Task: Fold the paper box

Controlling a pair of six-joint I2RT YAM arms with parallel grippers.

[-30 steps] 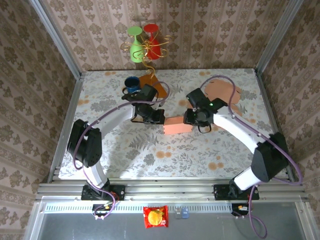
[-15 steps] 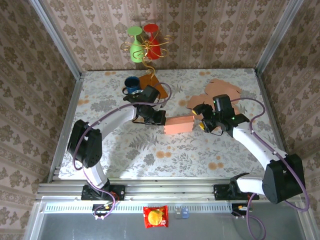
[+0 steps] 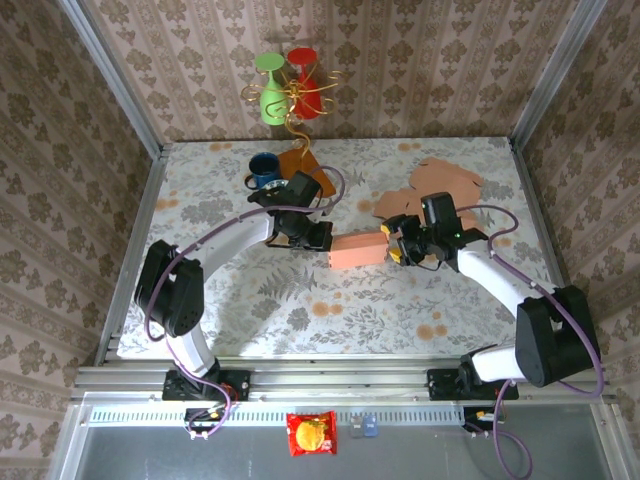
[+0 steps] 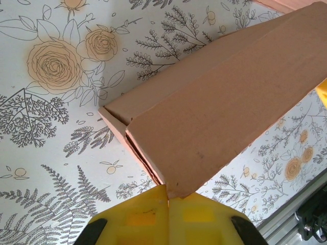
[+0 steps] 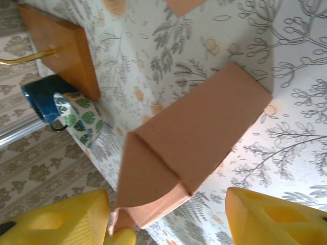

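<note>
The paper box point(image 3: 357, 250) lies near the middle of the table point(image 3: 300, 310), its long axis running across from left to right with the right end turned slightly toward the far side. Its left end is clamped by the left gripper point(image 3: 322, 240); in the left wrist view the yellow fingers point(image 4: 138, 219) are pressed together on a lower corner of the box point(image 4: 219, 102), where stacked cardboard layers can be made out at the edge. The right gripper point(image 3: 392, 240) is placed just beside the right end, its jaws spread wide and nothing grasped; in the right wrist view one end of the box point(image 5: 199, 138) is framed between the two parted fingers point(image 5: 66, 217) without being touched by either. The right end is therefore judged to be the part on which the coming move turns: it lies straight ahead of the right gripper, along the box's own axis, and the right arm is the nearer one to it. A triangular flap folded over that end, with a gap beneath it, is revealed in the right wrist view, whereas from above the box appears as a plain block. A blue mug point(image 5: 43, 97) and a wooden base point(image 5: 61, 46) are seen beyond the box, and flat cardboard sheets point(image 3: 440, 185) are shown behind the right gripper from above.
</note>
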